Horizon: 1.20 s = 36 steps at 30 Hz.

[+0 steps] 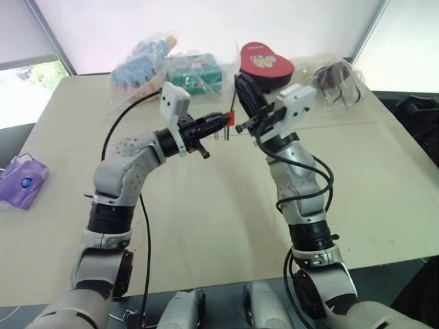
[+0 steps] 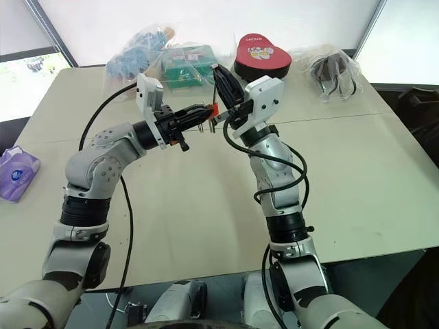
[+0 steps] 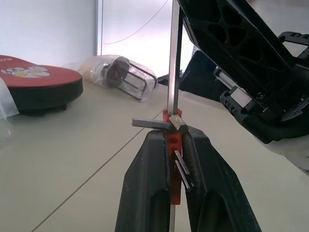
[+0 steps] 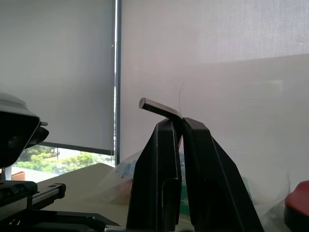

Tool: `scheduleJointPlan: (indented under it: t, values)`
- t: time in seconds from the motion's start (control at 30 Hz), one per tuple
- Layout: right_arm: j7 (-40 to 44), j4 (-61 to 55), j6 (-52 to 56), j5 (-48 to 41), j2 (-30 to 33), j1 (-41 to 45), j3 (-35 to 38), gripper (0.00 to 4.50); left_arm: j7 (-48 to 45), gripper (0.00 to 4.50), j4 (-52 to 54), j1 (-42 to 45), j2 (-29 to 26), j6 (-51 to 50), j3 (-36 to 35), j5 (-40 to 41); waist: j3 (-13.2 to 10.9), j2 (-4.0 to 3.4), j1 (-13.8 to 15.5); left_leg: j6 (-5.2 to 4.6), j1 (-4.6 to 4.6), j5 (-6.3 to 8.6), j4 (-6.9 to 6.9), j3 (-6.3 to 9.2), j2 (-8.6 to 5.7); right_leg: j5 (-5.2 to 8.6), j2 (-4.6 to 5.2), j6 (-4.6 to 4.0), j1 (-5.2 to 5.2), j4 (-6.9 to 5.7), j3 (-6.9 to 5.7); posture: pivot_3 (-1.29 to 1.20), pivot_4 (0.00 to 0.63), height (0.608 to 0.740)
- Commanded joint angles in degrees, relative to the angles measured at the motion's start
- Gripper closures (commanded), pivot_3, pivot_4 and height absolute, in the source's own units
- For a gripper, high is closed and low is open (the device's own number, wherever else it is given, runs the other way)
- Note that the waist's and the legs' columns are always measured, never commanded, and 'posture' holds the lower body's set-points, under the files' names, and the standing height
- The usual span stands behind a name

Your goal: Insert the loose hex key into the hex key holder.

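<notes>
So the loose hex key (image 4: pixel 159 107) is pinched in the right gripper (image 4: pixel 179 124), fingers clamped tight on it, bent end poking out. It's up in the air above the table (image 1: pixel 206 205), right against the hex key holder (image 3: pixel 173 140), which the left gripper (image 3: pixel 174 140) squeezes shut. Red heart-shaped box (image 1: pixel 265 63) sits around 12 o'clock behind them.

A pale beige table (image 2: pixel 357 178) carries everything. Against its far edge sits a red heart-shaped box (image 2: pixel 263 55). Left of the box lies a green packet in clear wrap (image 2: pixel 184 66), then a bagged blue item (image 2: pixel 137 48). Right of the box rests a clear bag of dark parts (image 2: pixel 333 68). Far left of the box, at the table's near-left edge, lies a purple tissue pack (image 2: pixel 15 173).
</notes>
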<state>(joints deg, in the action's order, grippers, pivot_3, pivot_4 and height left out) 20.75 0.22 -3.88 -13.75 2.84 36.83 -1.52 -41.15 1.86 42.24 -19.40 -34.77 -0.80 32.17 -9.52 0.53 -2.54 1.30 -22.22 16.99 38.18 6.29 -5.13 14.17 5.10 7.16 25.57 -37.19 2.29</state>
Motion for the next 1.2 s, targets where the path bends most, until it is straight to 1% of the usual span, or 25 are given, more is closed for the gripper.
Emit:
scheduleJointPlan:
  t: [0.03, 0.4, 0.47, 0.5, 0.57, 0.63, 0.8, 0.9, 0.97, 1.07, 1.2]
  values:
    - [0.2, -0.5, -1.2, 0.7, 0.7, 0.0, 0.2, 4.47, -0.3, 4.43, 1.4, 1.5, -0.3, 1.0, -1.0, 0.3, 0.0, 0.00, 0.0, 0.00, 0.00, 0.00, 0.00, 0.00, 0.00, 0.00, 0.00, 0.00, 0.00, 0.00, 0.00, 0.00, 0.150, 0.740]
    - [1.7, 0.4, -1.5, 1.5, 1.9, -0.4, -0.3, 4.47, -0.3, 4.43, 1.4, 1.5, -0.2, 1.1, -1.1, 0.2, 0.0, 0.00, 0.0, 0.00, 0.00, 0.00, 0.00, 0.00, 0.00, 0.00, 0.00, 0.00, 0.00, 0.00, 0.00, 0.00, 0.150, 0.740]
    - [2.1, -0.3, -0.8, 1.4, 1.9, -1.1, -0.7, 3.78, -0.3, 4.43, 1.4, 1.5, -0.2, 1.1, -1.1, 0.2, 0.0, 0.01, 0.0, 0.00, 0.00, 0.00, 0.00, 0.00, 0.00, 0.00, 0.00, 0.00, 0.00, 0.00, 0.00, 0.00, 0.150, 0.740]
    - [2.0, -0.8, -0.7, 1.5, 1.9, -1.7, -0.8, 3.55, -0.3, 4.43, 1.4, 1.5, -0.1, 1.0, -1.1, 0.2, 0.0, 0.01, 0.0, 0.00, 0.00, 0.00, 0.00, 0.01, 0.00, 0.00, 0.00, 0.00, -0.01, 0.00, 0.00, 0.00, 0.150, 0.740]
    - [2.0, -2.0, -0.2, 1.6, 2.0, -2.9, -1.1, 2.53, -0.3, 4.43, 1.4, 1.4, -0.1, 1.1, -1.1, 0.2, 0.0, 0.01, 0.0, 0.00, 0.00, 0.00, 0.00, 0.01, 0.00, 0.00, 0.00, 0.00, -0.01, 0.00, 0.00, 0.00, 0.150, 0.740]
    - [2.4, -4.8, 0.9, 1.2, 2.8, -5.5, -1.0, 1.70, -0.1, 4.43, 1.6, 1.3, 0.2, 1.0, -1.1, 0.2, 0.0, 0.00, 0.1, 0.00, 0.00, 0.00, 0.00, 0.00, 0.00, 0.00, 0.00, 0.00, -0.01, 0.00, 0.00, 0.00, 0.150, 0.740]
    - [3.7, -17.7, 7.4, -2.7, 7.1, -15.7, 0.5, 1.70, 0.3, 4.43, 2.1, 0.4, 1.0, 0.8, -0.7, 0.3, 0.0, 0.00, 0.3, 0.00, 0.00, 0.00, 0.00, 0.02, -0.02, 0.00, 0.01, 0.00, -0.02, 0.02, 0.00, 0.00, 0.150, 0.740]
    - [4.8, -27.0, 14.6, -8.4, 11.7, -24.3, 3.3, 1.70, 0.4, 4.43, 2.1, -0.1, 1.9, 0.4, -0.1, 0.4, 0.0, 0.01, 0.7, -0.01, 0.00, 0.00, 0.02, 0.03, -0.02, 0.00, 0.01, 0.00, -0.06, 0.04, 0.00, 0.00, 0.150, 0.740]
    - [5.6, -31.0, 17.8, -11.3, 14.8, -28.5, 5.5, 1.70, 0.4, 4.43, 1.8, -0.4, 2.7, 0.0, 0.3, 0.5, 0.0, 0.00, 1.1, -0.01, 0.00, 0.00, 0.03, 0.00, -0.02, 0.00, 0.00, 0.00, -0.08, 0.07, 0.02, 0.00, 0.150, 0.740]
    - [6.0, -34.7, 22.2, -15.5, 19.0, -31.0, 9.5, 1.70, 0.2, 4.43, 0.5, -0.5, 4.5, -0.7, 0.9, 0.9, 0.0, -0.01, 1.6, -0.02, 0.04, 0.01, 0.04, -0.08, 0.00, 0.00, -0.02, 0.00, -0.12, 0.10, 0.06, 0.00, 0.150, 0.740]
    - [5.0, -35.3, 24.9, -17.5, 23.1, -30.3, 14.5, 1.70, 0.4, 4.43, -3.0, -1.0, 9.2, -3.6, 2.1, 2.5, 0.0, 0.02, 2.0, -0.04, 0.09, 0.01, 0.08, -0.09, -0.02, 0.00, -0.02, 0.00, -0.21, 0.13, 0.07, 0.00, 0.150, 0.740]
